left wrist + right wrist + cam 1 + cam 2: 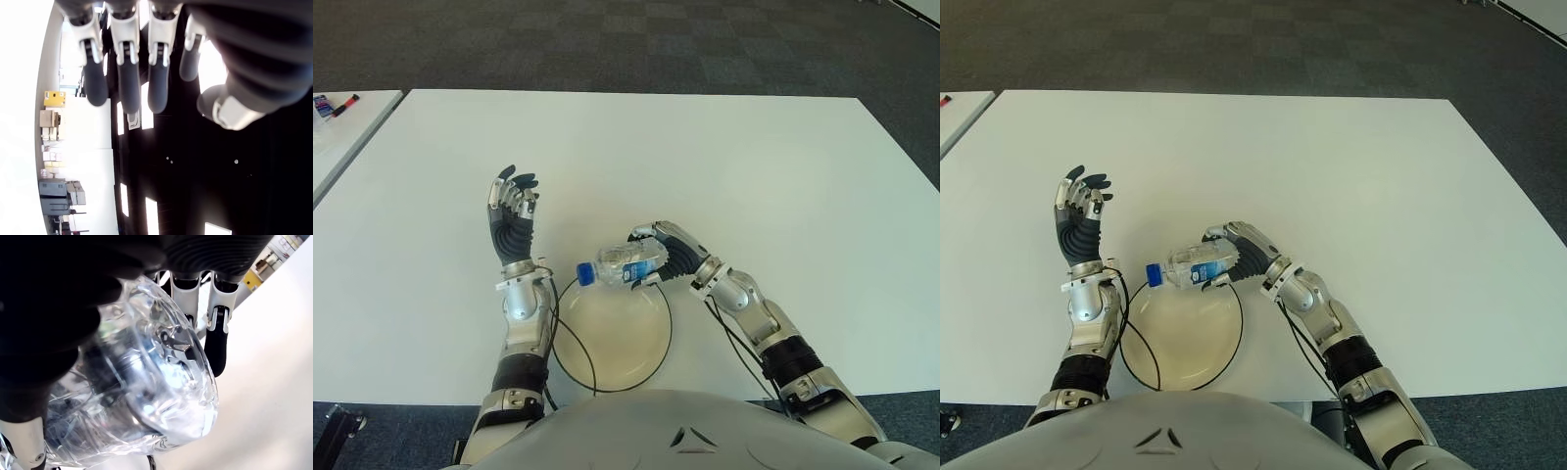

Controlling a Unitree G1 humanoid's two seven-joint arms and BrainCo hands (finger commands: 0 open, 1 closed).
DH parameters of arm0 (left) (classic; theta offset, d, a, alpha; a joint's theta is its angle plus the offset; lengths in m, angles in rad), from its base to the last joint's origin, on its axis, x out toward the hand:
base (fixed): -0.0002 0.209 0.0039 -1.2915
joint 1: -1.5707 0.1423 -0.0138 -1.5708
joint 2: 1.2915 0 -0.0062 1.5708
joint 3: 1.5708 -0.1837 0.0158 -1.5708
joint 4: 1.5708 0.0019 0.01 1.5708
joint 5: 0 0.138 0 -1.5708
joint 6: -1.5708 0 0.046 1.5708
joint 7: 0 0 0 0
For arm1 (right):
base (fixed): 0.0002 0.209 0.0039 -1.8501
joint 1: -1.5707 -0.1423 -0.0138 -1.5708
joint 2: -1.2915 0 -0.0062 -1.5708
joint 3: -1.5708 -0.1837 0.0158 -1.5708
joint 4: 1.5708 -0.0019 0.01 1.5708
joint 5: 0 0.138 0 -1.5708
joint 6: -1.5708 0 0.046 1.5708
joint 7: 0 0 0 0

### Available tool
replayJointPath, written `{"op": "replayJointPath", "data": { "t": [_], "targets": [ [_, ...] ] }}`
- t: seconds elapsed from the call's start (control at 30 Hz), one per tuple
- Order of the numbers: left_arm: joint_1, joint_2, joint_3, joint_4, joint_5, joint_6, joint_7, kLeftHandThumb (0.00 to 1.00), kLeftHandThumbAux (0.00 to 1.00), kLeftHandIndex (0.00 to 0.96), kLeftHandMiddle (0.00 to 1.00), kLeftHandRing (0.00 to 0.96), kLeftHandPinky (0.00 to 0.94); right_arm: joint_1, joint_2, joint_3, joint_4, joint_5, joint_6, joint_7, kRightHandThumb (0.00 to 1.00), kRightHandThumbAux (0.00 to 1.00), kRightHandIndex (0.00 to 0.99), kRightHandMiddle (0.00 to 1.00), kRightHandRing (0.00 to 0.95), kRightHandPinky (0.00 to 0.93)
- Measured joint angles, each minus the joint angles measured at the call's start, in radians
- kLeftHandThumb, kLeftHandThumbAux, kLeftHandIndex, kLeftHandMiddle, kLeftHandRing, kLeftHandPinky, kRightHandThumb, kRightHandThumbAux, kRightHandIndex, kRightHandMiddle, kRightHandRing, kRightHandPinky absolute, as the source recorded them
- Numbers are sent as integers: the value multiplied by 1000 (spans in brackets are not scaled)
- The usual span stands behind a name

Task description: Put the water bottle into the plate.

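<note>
One bottle (628, 262), lying sideways with its blue cap toward the robot's left, is clamped in the right robot hand (668, 248) over the far rim of the one plate (613, 338), nothing between them. The left robot hand (512, 213) is raised left of the plate, fingers spread and empty. The white counter (724, 157) stands on dark carpet (607, 39), a second table (342, 122) at far left.

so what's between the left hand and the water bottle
Only bare white table, seen in both eye views. The left hand is raised open; the right hand holds the water bottle over the plate.
</note>
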State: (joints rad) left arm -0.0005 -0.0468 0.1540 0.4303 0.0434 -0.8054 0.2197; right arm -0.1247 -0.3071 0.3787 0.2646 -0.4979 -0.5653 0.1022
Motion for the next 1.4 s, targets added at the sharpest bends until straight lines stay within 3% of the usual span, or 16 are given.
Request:
{"op": "replayJointPath", "data": {
  "t": [1.13, 1.4],
  "targets": [
    [-19, 7, 0, 25, -4, -11, -2, 548, 612, 201, 341, 350, 386, 2, -19, 1, -58, -52, -5, -17, 1000, 667, 382, 501, 507, 448],
    [-26, 9, 1, 40, 4, -13, -2, 525, 616, 200, 339, 348, 384, 3, -33, 9, -67, -52, -40, -17, 1000, 667, 377, 495, 505, 454]
  ]
}}
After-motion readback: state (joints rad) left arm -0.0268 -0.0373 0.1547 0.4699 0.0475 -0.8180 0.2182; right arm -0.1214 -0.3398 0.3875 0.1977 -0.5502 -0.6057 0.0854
